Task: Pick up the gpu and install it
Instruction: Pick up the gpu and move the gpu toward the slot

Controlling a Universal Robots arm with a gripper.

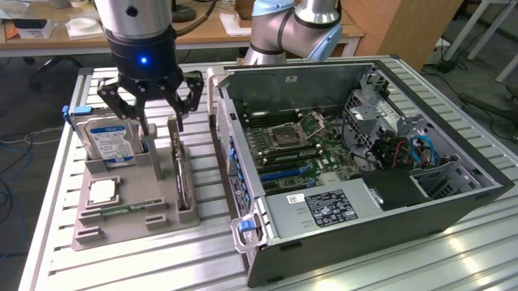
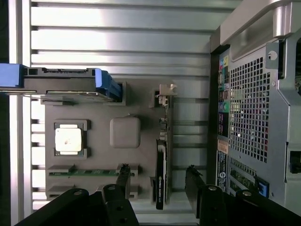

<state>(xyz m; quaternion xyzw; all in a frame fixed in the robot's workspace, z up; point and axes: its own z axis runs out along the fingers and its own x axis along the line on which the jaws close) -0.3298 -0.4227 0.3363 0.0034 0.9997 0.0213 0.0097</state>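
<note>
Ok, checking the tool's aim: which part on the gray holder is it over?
The gpu, the dark card standing on edge nearest the computer case; the open tool hangs over it, not the hard drive or processor.

A tray (image 1: 133,212) is sitting on the table (image 1: 162,260), at the exterior view's left of a computer case (image 1: 453,200). In it a hard drive (image 1: 109,142) is standing far left, the graphics card (image 1: 179,176) (on edge) along the right side, and a chip (image 1: 103,191) is lying nearer.

The gpu (image 1: 181,179) shows edge-on, its faces hidden and its lower edge sunk into the gray holder (image 1: 137,229).
</note>
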